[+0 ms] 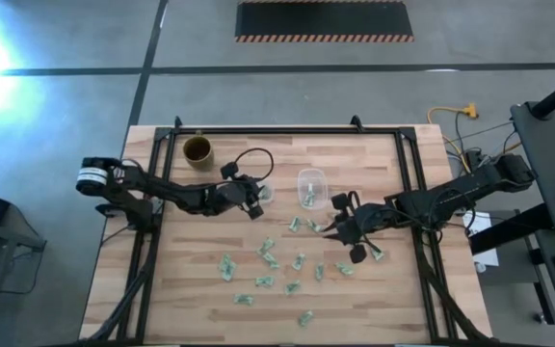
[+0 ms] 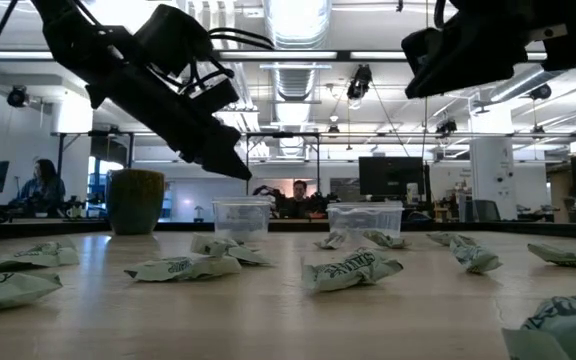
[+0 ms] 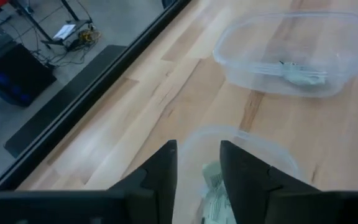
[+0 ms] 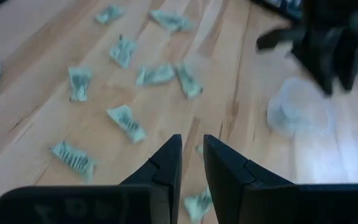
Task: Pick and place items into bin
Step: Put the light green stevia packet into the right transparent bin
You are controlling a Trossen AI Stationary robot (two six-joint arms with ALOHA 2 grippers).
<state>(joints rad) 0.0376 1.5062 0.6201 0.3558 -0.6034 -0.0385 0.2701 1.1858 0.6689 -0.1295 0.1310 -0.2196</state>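
Wooden slatted tabletop (image 1: 191, 289): left gripper (image 1: 256, 200) open over small clear plastic tub (image 1: 262, 191); right gripper (image 1: 343, 229) nearly closed, beyond green-and-white wrappers (image 1: 268, 258).

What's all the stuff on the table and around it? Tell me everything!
Wrappers: roughly twenty, green and white, scattered over the table's near half; at least one in each tub.
Tubs: two, clear plastic; one at table centre, one under the left gripper.
Cup: one, brown, far left corner.
Table: one, light wood, black frame.
People: two, seated in the room behind.
Left gripper: dark, over the left tub, fingers parted.
Right gripper: dark, above the wrappers, fingers slightly apart, holding nothing.
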